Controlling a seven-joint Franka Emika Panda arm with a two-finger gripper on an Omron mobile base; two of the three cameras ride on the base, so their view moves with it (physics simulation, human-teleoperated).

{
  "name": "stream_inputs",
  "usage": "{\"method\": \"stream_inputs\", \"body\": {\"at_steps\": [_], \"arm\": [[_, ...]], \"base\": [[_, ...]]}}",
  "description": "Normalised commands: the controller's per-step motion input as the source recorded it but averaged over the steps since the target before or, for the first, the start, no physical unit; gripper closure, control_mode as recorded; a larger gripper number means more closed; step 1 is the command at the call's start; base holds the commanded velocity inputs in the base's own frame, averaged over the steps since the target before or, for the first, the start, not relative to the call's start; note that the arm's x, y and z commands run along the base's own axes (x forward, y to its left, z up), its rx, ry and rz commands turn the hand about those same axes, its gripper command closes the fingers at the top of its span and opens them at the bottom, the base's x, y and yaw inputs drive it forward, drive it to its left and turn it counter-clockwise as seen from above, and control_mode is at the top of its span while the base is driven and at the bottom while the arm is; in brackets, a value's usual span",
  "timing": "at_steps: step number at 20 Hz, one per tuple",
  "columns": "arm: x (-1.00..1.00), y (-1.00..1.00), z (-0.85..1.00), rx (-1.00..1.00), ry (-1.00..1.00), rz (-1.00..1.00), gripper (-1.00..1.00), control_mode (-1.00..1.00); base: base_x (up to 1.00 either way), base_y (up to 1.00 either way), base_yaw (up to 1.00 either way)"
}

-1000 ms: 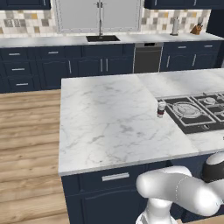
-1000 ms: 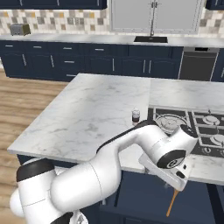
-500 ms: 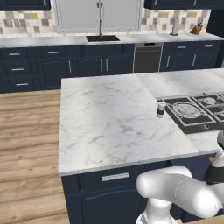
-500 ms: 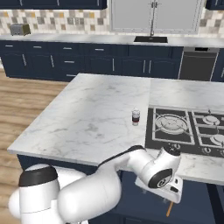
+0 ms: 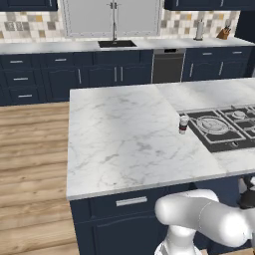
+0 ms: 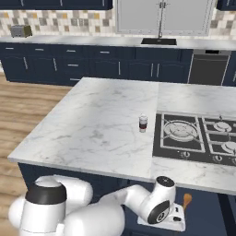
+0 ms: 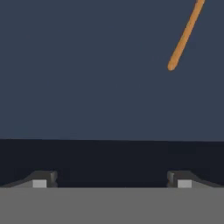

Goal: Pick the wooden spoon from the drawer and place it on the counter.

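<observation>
The wooden spoon [image 7: 186, 35] lies on the dark blue drawer floor, its thin orange handle crossing the upper right of the hand view. Its round bowl [image 6: 186, 199] pokes up just behind my white hand, below the counter's front edge. My gripper [image 7: 111, 181] is open, its fingertips [image 7: 43, 179] wide apart with nothing between them, and the spoon sits off to the right of them, untouched. The white marble counter [image 6: 101, 124] spreads above the hand, also seen as the counter [image 5: 124, 134] from the left.
A small white-and-dark cup [image 6: 143, 123] stands on the island beside the black gas cooktop [image 6: 198, 136]. The cup [image 5: 184, 124] and cooktop [image 5: 224, 127] sit at the island's right. Navy cabinets [image 5: 119, 219] lie under the top; a grey sink counter [image 6: 138, 41] runs behind.
My hand has sunk lower in front of the island, from up across the counter edge down towards the drawer. The spoon, cup and base have stayed put.
</observation>
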Motion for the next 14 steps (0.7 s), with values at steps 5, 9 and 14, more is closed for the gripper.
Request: {"method": "stream_inputs", "body": {"at_steps": [5,9,14], "arm": [[-0.94,-0.29,-0.43,0.01,0.01,0.27,-1.00,-1.00],[-1.00,-0.48,-0.18,0.05,-0.02,0.20,-1.00,-1.00],[-0.35,-0.58,0.43,0.17,-0.09,0.04,-1.00,-1.00]], "base": [[0.00,0.00,0.00],[0.00,0.00,0.00],[0.00,0.00,0.00]]}}
